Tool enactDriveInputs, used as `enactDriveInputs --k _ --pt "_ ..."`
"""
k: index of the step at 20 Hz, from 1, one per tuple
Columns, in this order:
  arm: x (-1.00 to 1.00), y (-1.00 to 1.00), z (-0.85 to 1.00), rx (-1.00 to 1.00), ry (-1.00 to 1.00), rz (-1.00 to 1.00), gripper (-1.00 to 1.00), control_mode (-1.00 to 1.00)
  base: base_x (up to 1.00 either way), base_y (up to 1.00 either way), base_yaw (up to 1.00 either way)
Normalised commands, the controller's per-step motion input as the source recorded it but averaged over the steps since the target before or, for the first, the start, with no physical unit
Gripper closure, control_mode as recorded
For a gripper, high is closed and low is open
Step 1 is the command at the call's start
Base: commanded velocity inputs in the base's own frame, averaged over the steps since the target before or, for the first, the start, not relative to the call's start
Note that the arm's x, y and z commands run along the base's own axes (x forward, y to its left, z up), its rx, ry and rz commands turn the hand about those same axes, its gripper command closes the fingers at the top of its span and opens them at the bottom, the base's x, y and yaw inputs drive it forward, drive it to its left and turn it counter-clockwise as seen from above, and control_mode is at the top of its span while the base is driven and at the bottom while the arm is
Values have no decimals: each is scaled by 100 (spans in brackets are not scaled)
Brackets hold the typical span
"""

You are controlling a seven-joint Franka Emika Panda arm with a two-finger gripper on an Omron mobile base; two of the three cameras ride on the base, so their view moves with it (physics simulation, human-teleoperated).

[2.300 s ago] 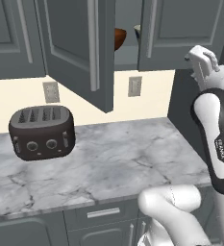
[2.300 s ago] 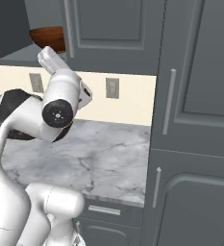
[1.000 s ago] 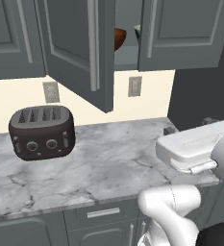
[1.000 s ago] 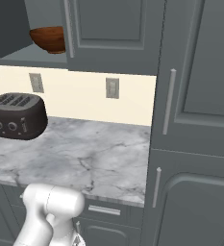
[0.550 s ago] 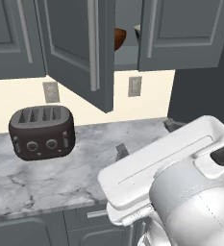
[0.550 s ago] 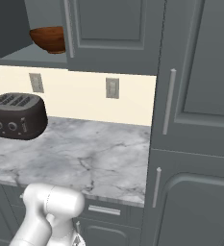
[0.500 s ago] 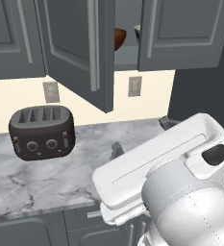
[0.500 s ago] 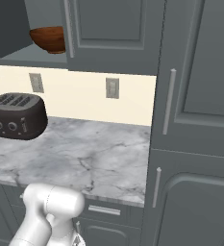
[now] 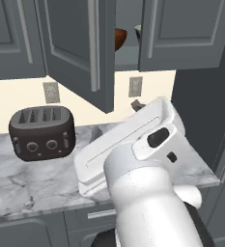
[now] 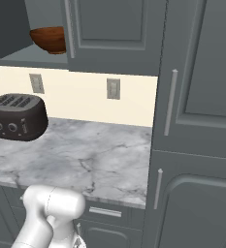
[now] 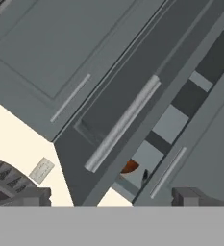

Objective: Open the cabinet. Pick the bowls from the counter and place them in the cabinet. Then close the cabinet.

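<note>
On grey shelf [image 10: 22, 59], glossy wooden bowl [image 10: 49, 39]

The open cabinet door [image 9: 80, 53] hides most of the wooden bowl [image 9: 119, 37]; the pale bowl [image 9: 138, 34] barely peeks out.

The white arm [image 9: 138, 193] has swung down from beside the cabinet [image 9: 85, 53] and now looms over the counter [image 9: 32, 183].

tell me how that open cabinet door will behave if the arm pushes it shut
The open cabinet door looks like a rigid panel, so it should swing rather than flex. Probably light to push near its bar handle. The wooden bowl sits back from the shelf's front edge, so it shouldn't get nudged.
</note>
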Motion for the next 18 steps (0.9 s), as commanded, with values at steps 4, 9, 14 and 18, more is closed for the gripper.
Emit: enactDriveInputs --k 4,9,14,18 --pt "64 0 -20 -4 0 -1 -100 -100 0 0 0" --pt "82 0 -22 -3 0 0 -100 -100 0 0 0" --pt "94 -6 -5 0 3 -1 -100 -100 0 0 0" --pt "77 -36 0 0 0 0 -100 -100 0 0 0"
